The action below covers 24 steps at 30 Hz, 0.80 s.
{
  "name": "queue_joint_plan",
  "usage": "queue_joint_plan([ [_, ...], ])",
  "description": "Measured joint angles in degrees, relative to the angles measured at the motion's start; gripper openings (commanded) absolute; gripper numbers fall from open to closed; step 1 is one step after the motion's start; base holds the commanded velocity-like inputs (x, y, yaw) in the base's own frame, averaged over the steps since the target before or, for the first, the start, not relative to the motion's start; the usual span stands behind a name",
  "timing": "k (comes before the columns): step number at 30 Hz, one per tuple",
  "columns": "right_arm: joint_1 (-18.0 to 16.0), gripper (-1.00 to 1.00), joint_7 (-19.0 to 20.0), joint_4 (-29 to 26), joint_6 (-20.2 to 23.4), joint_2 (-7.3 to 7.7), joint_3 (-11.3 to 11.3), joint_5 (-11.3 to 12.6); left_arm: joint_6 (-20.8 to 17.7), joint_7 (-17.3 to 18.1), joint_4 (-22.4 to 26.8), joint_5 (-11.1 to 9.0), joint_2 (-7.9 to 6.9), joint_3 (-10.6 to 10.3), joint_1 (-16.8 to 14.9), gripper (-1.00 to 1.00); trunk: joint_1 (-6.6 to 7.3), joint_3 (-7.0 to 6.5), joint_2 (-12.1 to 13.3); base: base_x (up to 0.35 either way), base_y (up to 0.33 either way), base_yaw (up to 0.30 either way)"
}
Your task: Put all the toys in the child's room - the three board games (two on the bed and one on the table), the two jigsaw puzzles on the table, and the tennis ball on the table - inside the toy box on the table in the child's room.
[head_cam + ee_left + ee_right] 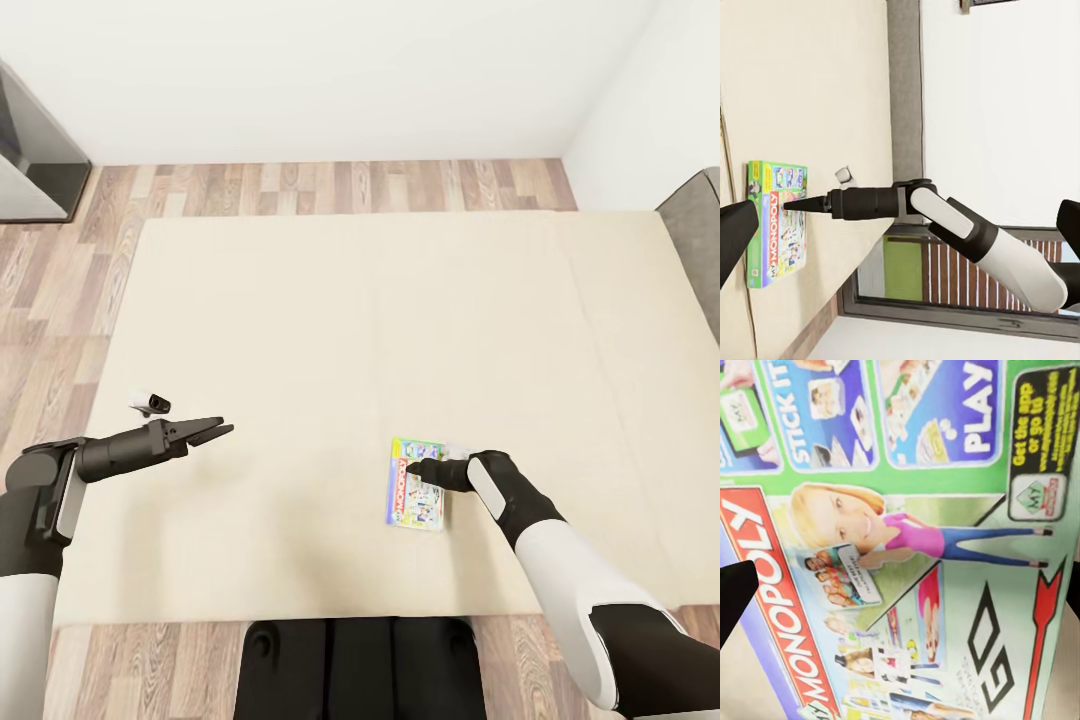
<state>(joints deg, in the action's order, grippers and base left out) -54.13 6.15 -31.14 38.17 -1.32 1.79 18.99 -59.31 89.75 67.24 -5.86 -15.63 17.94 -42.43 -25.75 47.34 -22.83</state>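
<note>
One board game (pixel 417 484), a white-and-green box with a red Monopoly logo, lies flat on the bed's beige mattress (pixel 350 320) near its front edge. My right gripper (pixel 415 463) hovers just over the box's far end, pointing down at it, open and holding nothing. In the right wrist view the board game (pixel 907 547) spreads between the two dark fingertips (pixel 735 592). My left gripper (pixel 222 431) hangs open and empty over the mattress's left part, aimed toward the game. The left wrist view shows the board game (pixel 776 225) with the right gripper (pixel 791 204) above it.
Wood-plank floor (pixel 330 185) surrounds the bed. The grey headboard (pixel 700 230) is at the right edge. A dark cabinet (pixel 35 150) stands at the far left by the white wall. A dark-framed window (pixel 945 277) appears in the left wrist view.
</note>
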Motion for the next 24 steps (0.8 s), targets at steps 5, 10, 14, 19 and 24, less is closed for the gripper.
queue_joint_plan([
  [5, 0.0, 1.00, 0.0, 0.0, 0.0, -0.01, 0.0, 0.0, 0.0, 0.0, 0.0, 0.0, 0.04, 0.0, 0.0, 1.00, 0.00, 0.00, 0.0, 0.000, 0.000, 0.046],
  [10, 0.0, 1.00, 0.0, 0.0, 0.0, -0.01, 0.0, 0.0, 0.0, 0.0, 0.0, 0.0, 0.07, 0.0, 0.0, 1.00, 0.00, 0.00, 0.0, 0.000, 0.000, 0.009],
  [14, 0.0, 1.00, 0.0, 0.0, 0.0, 0.00, 0.0, 0.0, 0.0, 0.0, 0.0, 0.0, 0.08, 0.0, 0.0, 1.00, 0.00, 0.00, 0.0, 0.000, 0.025, 0.003],
  [19, 0.0, 1.00, 0.0, 0.0, 0.0, 0.01, 0.0, 0.0, 0.0, 0.0, 0.0, 0.0, 0.09, 0.0, 0.0, 1.00, 0.00, 0.00, 0.0, 0.000, 0.149, 0.001],
  [24, 0.0, 1.00, 0.0, 0.0, 0.0, 0.00, 0.0, 0.0, 0.0, 0.0, 0.0, 0.0, 0.09, 0.0, 0.0, 1.00, 0.00, 0.00, 0.0, 0.000, 0.095, 0.000],
])
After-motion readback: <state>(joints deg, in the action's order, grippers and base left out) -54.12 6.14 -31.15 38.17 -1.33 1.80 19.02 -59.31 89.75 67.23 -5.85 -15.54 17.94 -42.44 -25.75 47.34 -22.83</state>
